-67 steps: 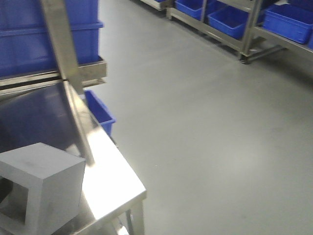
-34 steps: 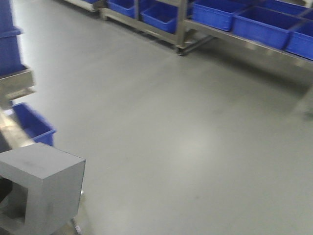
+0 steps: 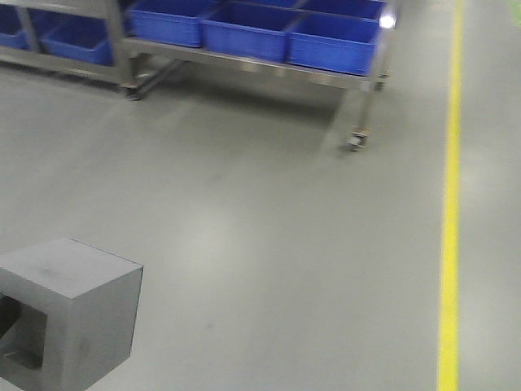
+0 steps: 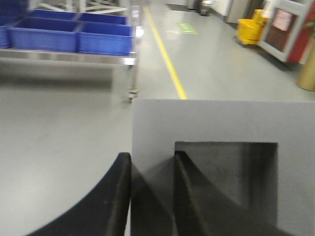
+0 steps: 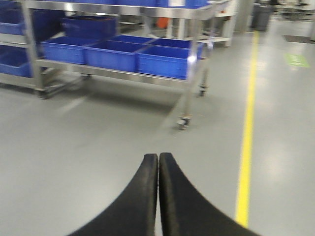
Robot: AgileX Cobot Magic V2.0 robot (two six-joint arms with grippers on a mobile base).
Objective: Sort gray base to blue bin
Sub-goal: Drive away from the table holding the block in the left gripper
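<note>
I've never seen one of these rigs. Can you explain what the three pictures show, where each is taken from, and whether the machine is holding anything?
This is a two-armed robot on a wheeled base. The front view looks ahead over a gray floor, with the gray block at lower left. The left wrist view looks along the left pincer, which is clamped on one wall of the block, one finger outside and one inside its square window. The right wrist view shows the right pincer shut and empty. Ahead, blue bins sit on a metal rack, near a yellow floor line.
</note>
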